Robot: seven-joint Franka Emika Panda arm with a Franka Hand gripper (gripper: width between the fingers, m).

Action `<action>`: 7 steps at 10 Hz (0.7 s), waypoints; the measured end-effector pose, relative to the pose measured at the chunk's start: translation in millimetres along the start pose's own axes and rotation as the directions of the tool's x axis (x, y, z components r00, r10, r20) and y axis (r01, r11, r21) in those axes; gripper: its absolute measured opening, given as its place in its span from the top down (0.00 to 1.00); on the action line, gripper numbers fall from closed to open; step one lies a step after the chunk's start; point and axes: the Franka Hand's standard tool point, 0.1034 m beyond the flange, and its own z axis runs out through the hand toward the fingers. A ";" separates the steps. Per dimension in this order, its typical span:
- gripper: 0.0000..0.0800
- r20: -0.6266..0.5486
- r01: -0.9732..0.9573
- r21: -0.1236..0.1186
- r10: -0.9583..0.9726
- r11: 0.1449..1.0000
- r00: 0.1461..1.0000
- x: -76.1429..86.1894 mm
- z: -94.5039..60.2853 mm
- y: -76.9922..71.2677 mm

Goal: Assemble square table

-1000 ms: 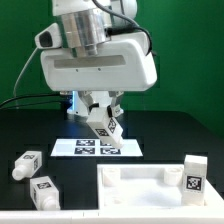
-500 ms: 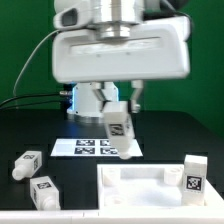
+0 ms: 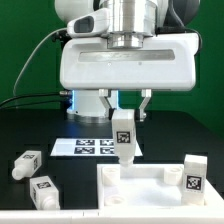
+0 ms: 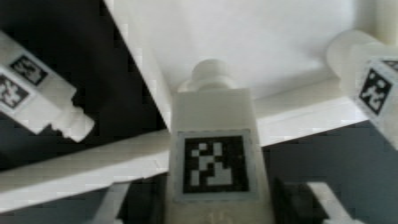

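As far as the pictures show, the work is less than half done. The white plastic square table plate with ribbed, recessed underside (image 3: 140, 190) lies underside up on the black tabletop (image 3: 30, 120). At the plate's near corner, on the exterior view's right, a first white block-like leg with a black-and-white tag (image 3: 195, 172) stands upright; I cannot tell whether it is fastened. The claw (image 3: 123, 116) is clenched on a second white tagged leg (image 3: 123, 140), which hangs upright just above the plate's far left corner and is not yet seated. A third white tagged leg (image 3: 27, 163) and a fourth white tagged leg (image 3: 43, 190) lie loose, well apart from the plate on the exterior view's left. Behind the plate lies the thin white marker board (image 3: 85, 147). I judge that nothing blocks the corner under the held leg.
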 end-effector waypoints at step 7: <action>0.64 -0.096 0.109 -0.019 -0.110 0.994 0.989 24.7 25.3 8.9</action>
